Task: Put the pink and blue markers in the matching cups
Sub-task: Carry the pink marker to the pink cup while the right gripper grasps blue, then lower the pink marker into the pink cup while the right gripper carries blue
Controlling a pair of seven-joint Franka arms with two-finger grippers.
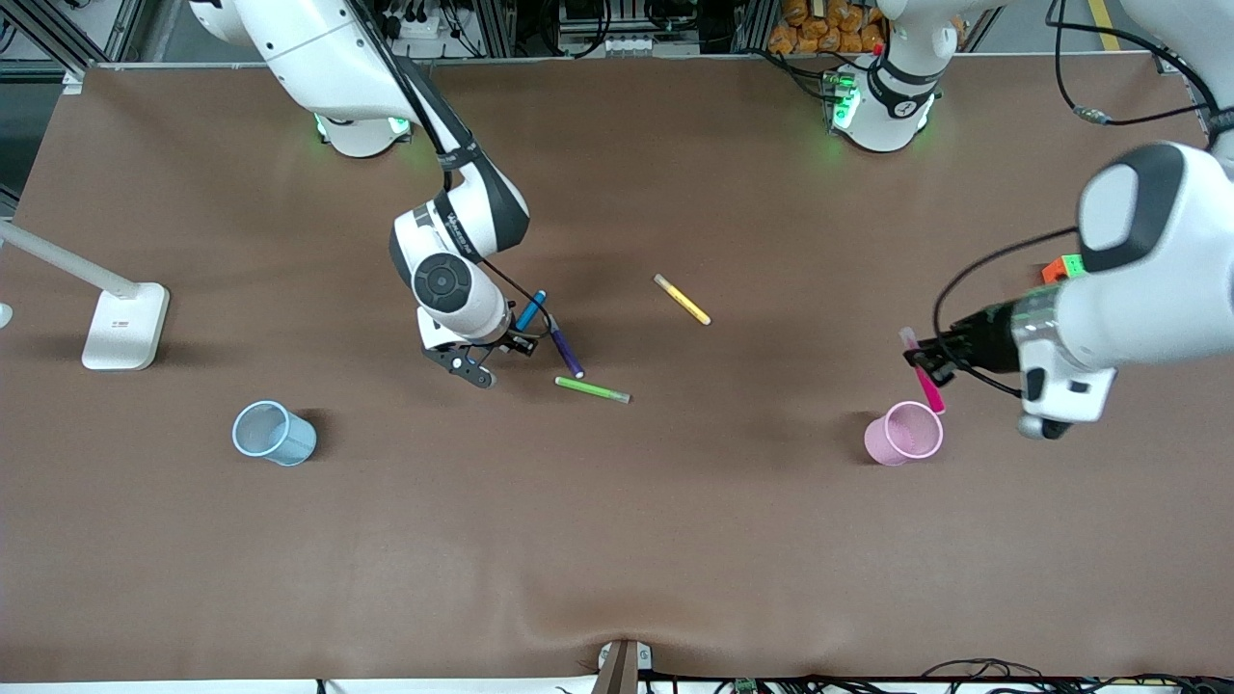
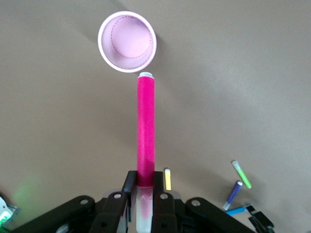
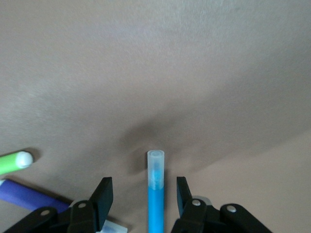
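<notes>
My left gripper [image 1: 925, 361] is shut on the pink marker [image 1: 927, 384] and holds it in the air, tip down, well higher than the rim of the pink cup [image 1: 903, 434]. In the left wrist view the fingers [image 2: 129, 187] clamp the marker [image 2: 146, 121] by its pale cap, with the cup [image 2: 127, 41] just past its tip. My right gripper [image 1: 499, 357] is open, low over the table, its jaws on either side of the blue marker [image 1: 531, 309]. The right wrist view shows that marker [image 3: 155, 194] lying between the spread fingers [image 3: 103, 191], untouched. The blue cup [image 1: 273, 433] stands toward the right arm's end.
A dark purple pen [image 1: 567, 354] and a green pen [image 1: 592, 389] lie beside the right gripper. A yellow pen [image 1: 683, 300] lies mid-table. A white lamp base [image 1: 123, 326] stands at the right arm's end. An orange and green block [image 1: 1063, 268] shows by the left arm.
</notes>
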